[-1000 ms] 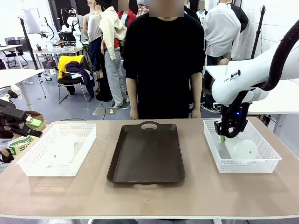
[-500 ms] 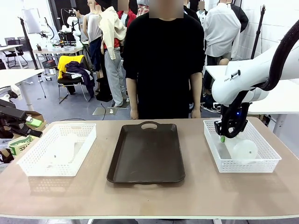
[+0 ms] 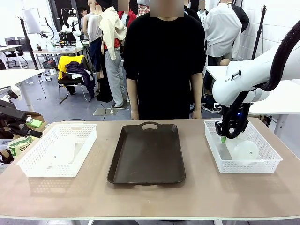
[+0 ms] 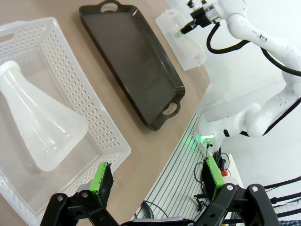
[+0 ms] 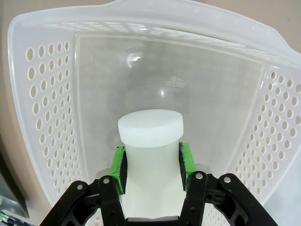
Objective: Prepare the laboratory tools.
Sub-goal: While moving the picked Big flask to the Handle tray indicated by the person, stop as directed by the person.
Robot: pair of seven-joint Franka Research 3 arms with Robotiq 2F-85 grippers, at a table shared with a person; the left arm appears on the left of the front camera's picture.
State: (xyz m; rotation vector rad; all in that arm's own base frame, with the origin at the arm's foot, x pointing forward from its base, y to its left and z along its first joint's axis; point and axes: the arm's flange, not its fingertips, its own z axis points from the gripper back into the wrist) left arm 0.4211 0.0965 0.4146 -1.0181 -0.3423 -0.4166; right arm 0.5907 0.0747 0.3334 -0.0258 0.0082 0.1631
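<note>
One frosted white conical flask (image 5: 150, 129) lies in the right white mesh basket (image 3: 225, 161). My right gripper (image 5: 152, 162) is shut on its neck, just below the capped mouth, with a green pad on each side. From the front, the right gripper (image 3: 224, 136) reaches down into the basket's far left part, and the flask's wide body (image 3: 245, 151) lies to its right. A second flask (image 4: 40, 125) lies on its side in the left basket (image 4: 101, 127). My left gripper (image 4: 157, 174) hangs open above that basket's edge, off the table's left end (image 3: 30, 127).
A dark brown handled tray (image 3: 146, 152) lies mid-table between the two baskets. A person in black (image 3: 164, 61) stands at the far edge with arms down. The right arm (image 4: 235, 23) curves over the table's right end.
</note>
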